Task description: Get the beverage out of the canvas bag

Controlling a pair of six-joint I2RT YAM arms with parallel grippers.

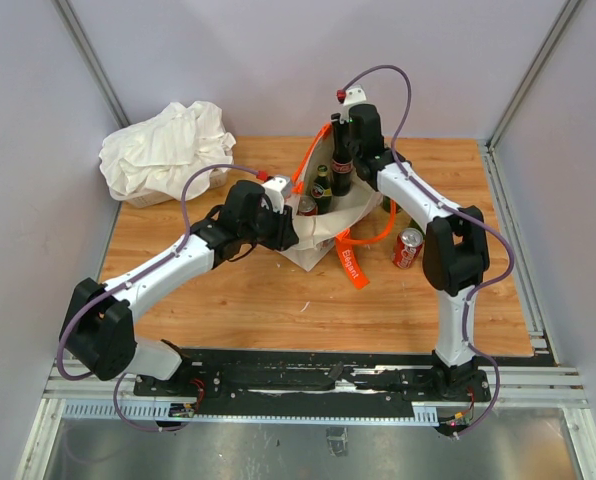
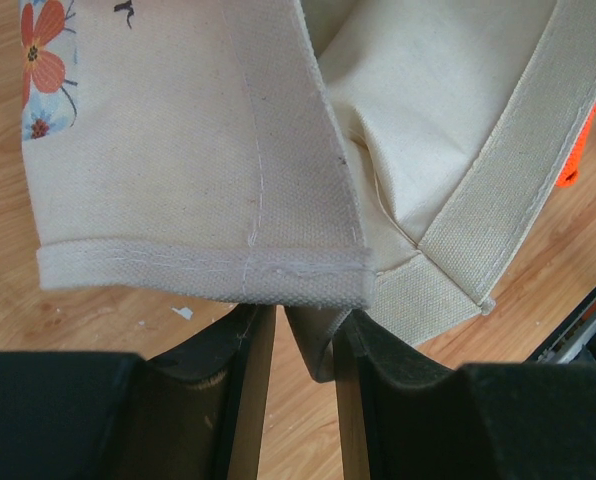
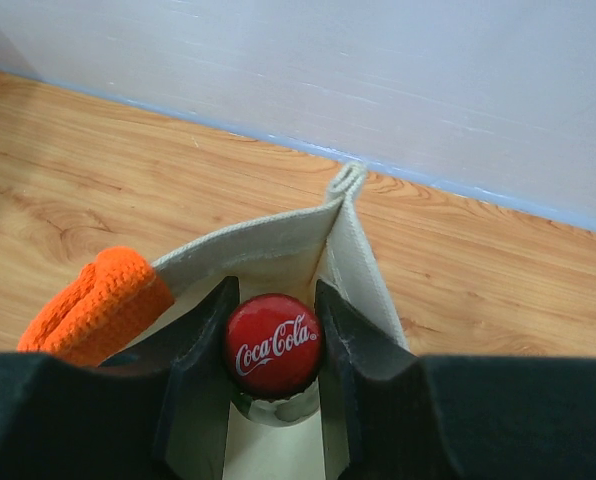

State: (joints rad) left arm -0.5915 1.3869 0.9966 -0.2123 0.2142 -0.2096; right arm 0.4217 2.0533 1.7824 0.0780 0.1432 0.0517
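While both arms are bolted at the near edge of the worktop (image 1: 228, 290), each reaches forward to the canvas bag (image 1: 313, 250), which stands about the middle of the wood. At the bag's near left corner the left claw (image 2: 303, 315) is almost closed, its two fingers pinching a folded hem of the cream canvas between them. An orange strap (image 1: 354, 268) with white lettering trails from the bag's near side onto the worktop. A loose red can (image 1: 408, 247) stands upright just to the right of the bag, not touching it. Inside the bag's open mouth a second can (image 1: 306, 206) shows toward the left, a green bottle (image 1: 322, 187) stands just behind it, and a dark cola bottle (image 3: 273, 345) stands upright at the far side, its lower part down in the bag. Over that far side hangs the right claw (image 3: 275, 290), narrowed until its fingers press either side of the bottle's red Coca-Cola cap. Well beyond the bag, to its far left, lies a white cloth bundle (image 1: 168, 150).
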